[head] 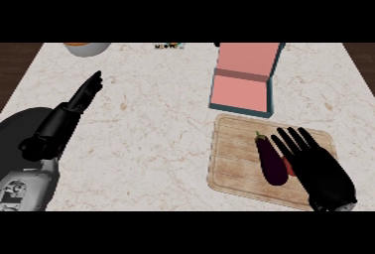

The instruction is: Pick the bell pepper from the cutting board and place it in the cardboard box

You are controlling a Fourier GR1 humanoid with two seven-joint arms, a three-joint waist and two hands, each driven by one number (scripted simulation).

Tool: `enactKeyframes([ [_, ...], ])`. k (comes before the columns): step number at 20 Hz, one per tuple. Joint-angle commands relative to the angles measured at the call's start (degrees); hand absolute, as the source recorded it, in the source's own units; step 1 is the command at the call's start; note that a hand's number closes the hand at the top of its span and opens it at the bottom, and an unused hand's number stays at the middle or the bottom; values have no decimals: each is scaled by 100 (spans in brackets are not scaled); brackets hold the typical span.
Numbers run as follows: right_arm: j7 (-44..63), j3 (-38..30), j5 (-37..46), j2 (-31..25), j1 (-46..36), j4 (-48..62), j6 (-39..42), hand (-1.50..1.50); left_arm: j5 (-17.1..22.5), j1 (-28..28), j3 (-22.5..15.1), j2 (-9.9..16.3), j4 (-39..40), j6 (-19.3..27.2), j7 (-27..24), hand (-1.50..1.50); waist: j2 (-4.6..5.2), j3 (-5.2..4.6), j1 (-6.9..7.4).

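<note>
A wooden cutting board (233, 163) lies at the lower right of the counter. A dark purple eggplant (271, 161) lies on it, stem end away from me. Just to the eggplant's right a small patch of the red bell pepper (290, 167) shows; my right hand (322, 171) covers the rest. That hand is open, its fingers straight and spread over the board. Behind the board stands the open box (242, 92), pink inside with teal walls and its flap folded back. My left hand (82, 96) is open at the left, fingers straight and pointing away, far from the board.
An orange-filled bowl (86, 48) stands at the counter's far left edge. A small printed packet (168, 46) lies at the far edge near the middle. Bare marble counter (154, 139) spreads between my left arm and the board.
</note>
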Motion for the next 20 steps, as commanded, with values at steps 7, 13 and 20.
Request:
enactKeyframes([
  [7,-324,-265,316,414,-263,1027,-420,-150,-243,-661,213,-191,719,-105,-120,0,12,0,-25],
  [13,-1181,-183,484,79,-157,1175,-926,150,-293,-4,143,-299,86,-147,-93,0,3,0,-4],
  [20,-1448,-287,770,433,-459,1746,-2146,150,-319,-150,196,-363,51,-215,60,0,2,1,1],
])
